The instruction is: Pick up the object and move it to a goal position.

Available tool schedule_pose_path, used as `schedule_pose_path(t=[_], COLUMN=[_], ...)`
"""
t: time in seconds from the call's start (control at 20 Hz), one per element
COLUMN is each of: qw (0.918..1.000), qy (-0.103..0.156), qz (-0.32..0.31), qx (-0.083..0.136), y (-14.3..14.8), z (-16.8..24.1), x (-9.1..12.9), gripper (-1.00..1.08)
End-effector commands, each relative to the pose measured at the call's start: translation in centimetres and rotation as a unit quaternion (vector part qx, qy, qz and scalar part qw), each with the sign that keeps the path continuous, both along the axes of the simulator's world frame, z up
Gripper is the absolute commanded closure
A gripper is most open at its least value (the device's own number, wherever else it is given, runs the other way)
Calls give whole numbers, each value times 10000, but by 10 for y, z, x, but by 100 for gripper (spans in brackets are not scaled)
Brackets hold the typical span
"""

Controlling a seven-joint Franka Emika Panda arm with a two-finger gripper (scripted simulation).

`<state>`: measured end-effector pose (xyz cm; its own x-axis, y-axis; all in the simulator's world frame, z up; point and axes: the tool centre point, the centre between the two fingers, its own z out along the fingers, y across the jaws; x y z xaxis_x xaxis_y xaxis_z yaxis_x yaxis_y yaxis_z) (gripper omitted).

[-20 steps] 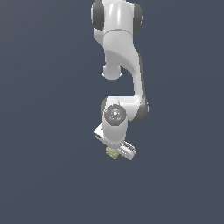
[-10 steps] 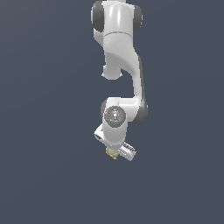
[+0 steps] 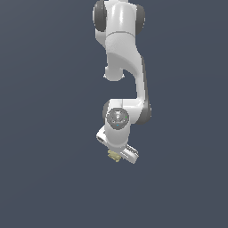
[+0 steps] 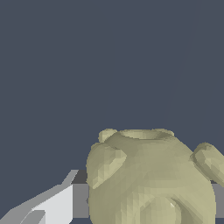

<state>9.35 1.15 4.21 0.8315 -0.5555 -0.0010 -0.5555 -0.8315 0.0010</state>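
Observation:
The object (image 3: 114, 156) is a small lumpy pale yellow-tan blob that pokes out just under the white hand of the arm in the exterior view. My gripper (image 3: 117, 153) points down and is shut on it. The wrist view shows the object (image 4: 148, 175) large and close, with a roundish body, a flat rim and knobs at the sides. It sits between a white and grey finger (image 4: 59, 203) on one side and a grey finger edge (image 4: 218, 200) on the other. Both touch it. Whether the object rests on the ground cannot be told.
Only a plain dark blue-grey ground (image 3: 49, 178) surrounds the arm in both views. The white arm (image 3: 127, 67) rises from the hand to the upper edge of the exterior view.
The hand has tilted and shifted very slightly. The object stays between the fingers at nearly the same spot.

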Motion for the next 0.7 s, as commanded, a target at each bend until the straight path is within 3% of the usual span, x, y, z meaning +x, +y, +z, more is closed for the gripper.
schedule_pose_path(t=[0.0,0.65], qw=[10000,10000], qy=[-7,-6], qz=[4,4], qx=[2,-2], y=[5,74], z=[7,93], x=[2,19], gripper=[108,108])
